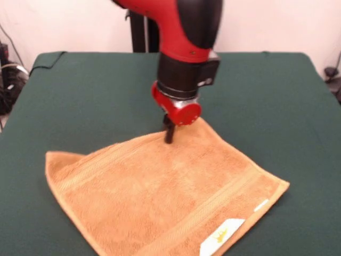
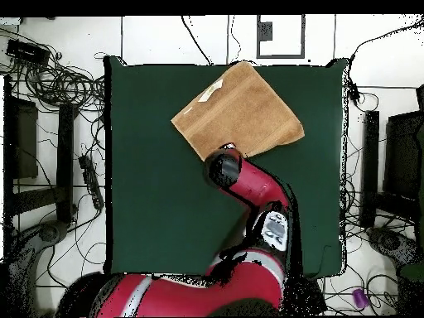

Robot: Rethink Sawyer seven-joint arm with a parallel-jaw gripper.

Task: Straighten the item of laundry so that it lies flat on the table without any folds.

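- Dark green cloth covers a large rectangular table (image 1: 277, 96), which fills most of the front view; pale walls stand behind it.
- Seen from overhead, tangled black cables (image 2: 58, 83) and dark equipment lie on the floor on both sides of the table.
- An orange-tan terry towel (image 1: 160, 197) lies on the table toward the front view's bottom edge, turned at an angle so that it reads as a diamond rather than a square.
- In the overhead view the towel (image 2: 240, 112) sits near the table's upper edge, roughly centred left to right, with one corner almost reaching that edge.
- Woven border bands run across the towel near two opposite edges.
- A white label with a yellow mark (image 1: 221, 237) sits at the towel's lower right edge in the front view.
- At the left of the front view, one corner of the towel is curled up rather than lying flat.
- The red and black arm (image 1: 186, 37) comes down from above, over the towel's far corner.
- The gripper (image 1: 169, 133) appears as a single dark tip below a red wrist, touching the towel just inside that far corner.
- Whether its fingers are apart or closed together, I cannot tell; only one narrow dark shape shows, and the arm hides it from overhead.
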